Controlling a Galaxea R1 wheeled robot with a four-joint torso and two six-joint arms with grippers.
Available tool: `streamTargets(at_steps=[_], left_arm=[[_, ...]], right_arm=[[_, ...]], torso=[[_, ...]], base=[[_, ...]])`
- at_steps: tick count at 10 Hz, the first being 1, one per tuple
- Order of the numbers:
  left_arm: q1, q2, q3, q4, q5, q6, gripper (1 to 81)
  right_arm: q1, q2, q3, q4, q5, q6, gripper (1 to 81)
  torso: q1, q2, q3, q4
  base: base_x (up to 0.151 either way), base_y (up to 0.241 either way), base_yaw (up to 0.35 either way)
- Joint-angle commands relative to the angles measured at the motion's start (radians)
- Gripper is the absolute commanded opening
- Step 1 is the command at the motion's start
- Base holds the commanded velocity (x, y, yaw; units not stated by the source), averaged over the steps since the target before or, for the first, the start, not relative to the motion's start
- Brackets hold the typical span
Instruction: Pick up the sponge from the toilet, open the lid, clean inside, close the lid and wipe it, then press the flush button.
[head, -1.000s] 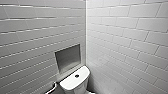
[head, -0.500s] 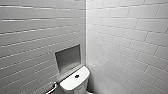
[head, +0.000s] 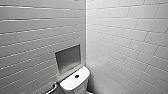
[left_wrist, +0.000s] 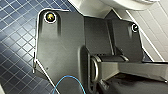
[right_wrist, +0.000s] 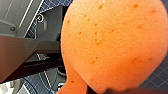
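Sponge (right_wrist: 112, 45) looks clamped in the right jaws, above the blue tiled floor (right_wrist: 157, 77); left jaws, can't tell. Toilet (head: 72, 85) with its flush button (head: 77, 76) sits in the tiled corner under a wall niche (head: 68, 58).

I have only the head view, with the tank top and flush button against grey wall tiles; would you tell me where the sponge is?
Observer: The sponge shows close up in the right wrist view, orange and pitted, with dark blue floor tiles behind it.
Operator: Thank you. What does the left wrist camera look at?
Observer: The same small dark blue floor tiles, and a thin blue cable curving in front of them.
Operator: Is any part of the toilet there too?
Observer: Yes, white ceramic of the toilet shows there, next to white wall tiles.
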Motion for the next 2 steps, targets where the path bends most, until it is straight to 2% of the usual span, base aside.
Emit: streamTargets(at_steps=[1,2], left_arm=[[-0.005,0.066,-0.094,0.006,0.042,-0.007,1.0],[-0.005,0.092,-0.132,0.006,0.048,-0.01,1.0]], right_arm=[[0.025,0.018,-0.041,-0.016,-0.061,-0.005,1.0],[0.028,0.036,-0.064,-0.018,-0.066,-0.005,1.0]], torso=[[0.0,0.0,0.0,0.0],[0.0,0.0,0.0,0.0]], base=[[0.0,0.0,0.0],[0.0,0.0,0.0]])
